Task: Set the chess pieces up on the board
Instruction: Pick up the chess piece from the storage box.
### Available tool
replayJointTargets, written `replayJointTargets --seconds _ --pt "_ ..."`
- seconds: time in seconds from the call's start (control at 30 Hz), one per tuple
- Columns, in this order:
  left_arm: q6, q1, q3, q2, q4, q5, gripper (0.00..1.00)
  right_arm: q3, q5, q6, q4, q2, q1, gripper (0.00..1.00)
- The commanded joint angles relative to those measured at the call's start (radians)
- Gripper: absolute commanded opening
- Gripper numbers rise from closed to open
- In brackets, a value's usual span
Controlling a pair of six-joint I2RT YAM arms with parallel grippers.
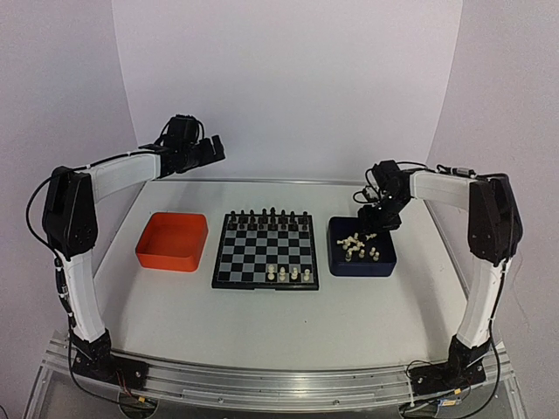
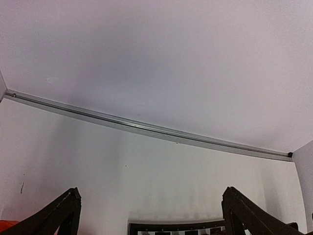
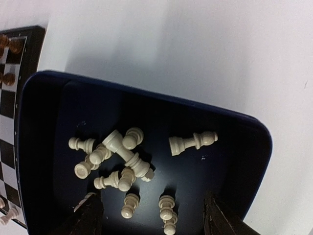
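Several cream-white chess pieces (image 3: 115,156) lie tumbled in the dark blue tray (image 3: 146,93), and one more (image 3: 193,143) lies apart to the right. My right gripper (image 3: 151,201) hangs open just over the tray, with three small pieces (image 3: 167,208) on the tray floor between its fingers, touching none of them. The board (image 1: 220,262) sits mid-table with a few white pieces (image 1: 288,274) on its near row and black ones (image 1: 266,216) along the far row. My left gripper (image 1: 214,148) is open and raised at the back left, holding nothing.
An orange tray (image 1: 172,242) sits left of the board. The blue tray (image 1: 336,262) sits right of it. In the left wrist view the board's far edge (image 2: 176,226) shows below the fingers, and a metal rail (image 2: 146,128) runs along the back of the table.
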Motion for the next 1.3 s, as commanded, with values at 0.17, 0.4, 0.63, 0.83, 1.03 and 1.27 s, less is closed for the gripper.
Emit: replayJointTargets --seconds 0.17,0.4,0.63,0.83,1.03,1.27 --pt "-0.016 0.005 -0.02 -0.033 0.035 0.028 1.0 0.057 -0.063 -0.141 -0.009 0.041 -0.018 0.58" --pt "-0.03 0.004 -0.026 -0.043 0.025 0.033 1.0 0.075 -0.101 -0.229 -0.015 0.072 -0.023 0.54" --pt "-0.041 0.005 -0.038 -0.053 0.033 0.047 1.0 0.113 -0.096 -0.273 -0.021 0.109 -0.025 0.46" --pt "-0.048 0.005 -0.048 -0.058 0.032 0.056 1.0 0.11 -0.095 -0.298 -0.027 0.119 -0.026 0.43" --pt "-0.056 0.005 -0.05 -0.06 0.026 0.065 1.0 0.114 -0.115 -0.309 -0.037 0.131 -0.03 0.41" --pt "-0.06 0.004 -0.059 -0.066 0.027 0.069 1.0 0.117 -0.123 -0.321 -0.044 0.151 -0.03 0.4"
